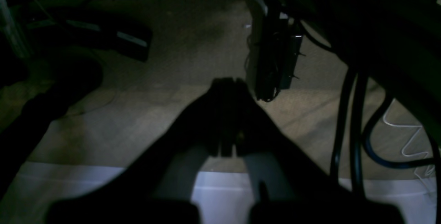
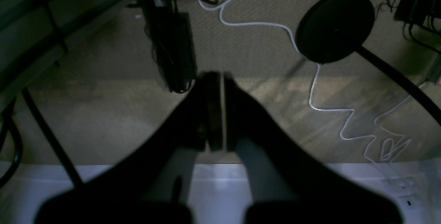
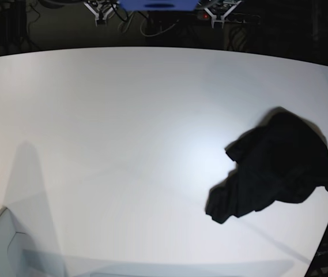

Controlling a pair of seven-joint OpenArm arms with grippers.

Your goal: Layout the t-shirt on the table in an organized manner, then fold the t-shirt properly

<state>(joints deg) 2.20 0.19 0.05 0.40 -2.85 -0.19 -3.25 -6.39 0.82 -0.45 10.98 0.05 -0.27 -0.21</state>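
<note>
T-shirt (image 3: 276, 167), black, lies crumpled near the table's (image 3: 123, 115) right edge; we note left gripper (image 1: 227, 82) and right gripper (image 2: 215, 77) both closed, empty, beyond the table's edge.

Plain black t-shirt (image 3: 276, 167) on white table (image 3: 106, 127).

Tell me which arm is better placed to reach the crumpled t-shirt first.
Probably the left arm. The t-shirt lies bunched at the right side of the table in the base view, which is the left arm's side. Neither closed end effector is near it yet.
</note>
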